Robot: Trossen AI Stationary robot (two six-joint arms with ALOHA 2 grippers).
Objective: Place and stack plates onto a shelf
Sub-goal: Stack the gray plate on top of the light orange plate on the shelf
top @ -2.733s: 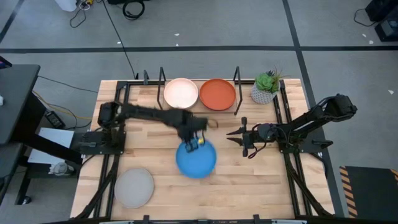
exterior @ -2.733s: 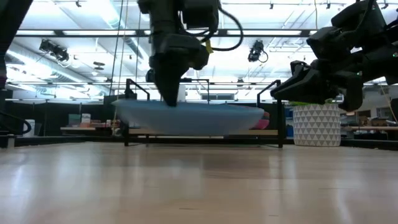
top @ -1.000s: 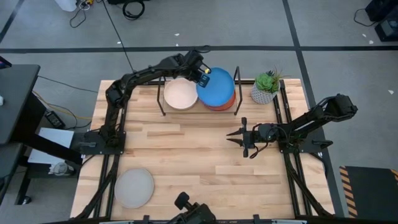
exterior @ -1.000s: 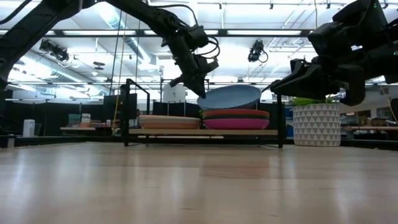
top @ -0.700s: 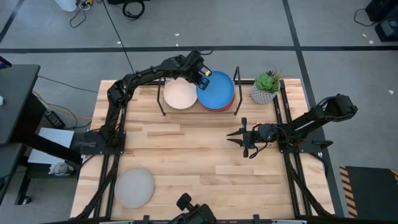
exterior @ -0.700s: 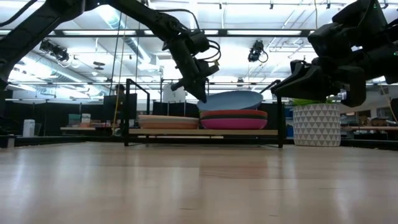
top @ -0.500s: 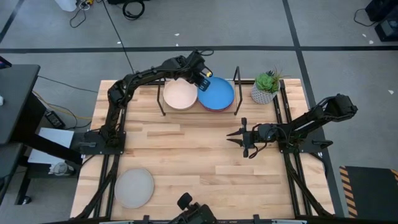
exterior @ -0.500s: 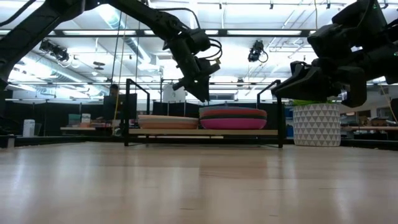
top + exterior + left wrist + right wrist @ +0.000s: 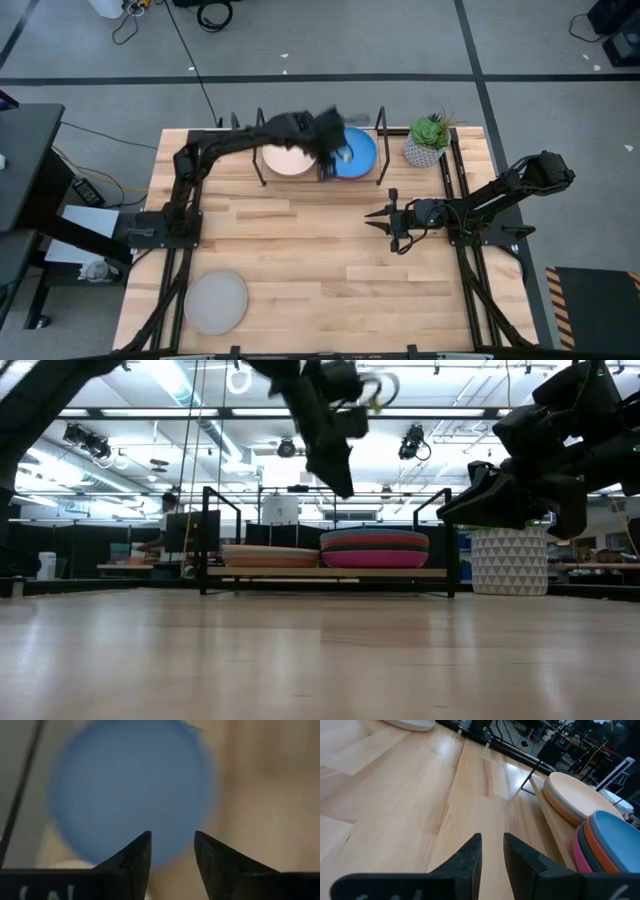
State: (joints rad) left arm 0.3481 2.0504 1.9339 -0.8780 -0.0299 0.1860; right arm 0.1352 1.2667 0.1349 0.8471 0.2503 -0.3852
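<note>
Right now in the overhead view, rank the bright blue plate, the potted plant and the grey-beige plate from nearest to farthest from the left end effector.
1. Bright blue plate: on the shelf's right stack, beside the left end effector.
2. Potted plant: past the shelf's right end.
3. Grey-beige plate: alone at the table's front left corner.

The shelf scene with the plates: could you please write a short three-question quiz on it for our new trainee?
1. True or false: the bright blue plate tops the right-hand stack on the shelf.
2. Which plate lies off the shelf? A) grey-beige plate B) magenta C) orange
3. Fill in: the left end effector is ___, holding nothing.

Key: 1 true; 2 A; 3 open. The right end effector waits over the table.
</note>
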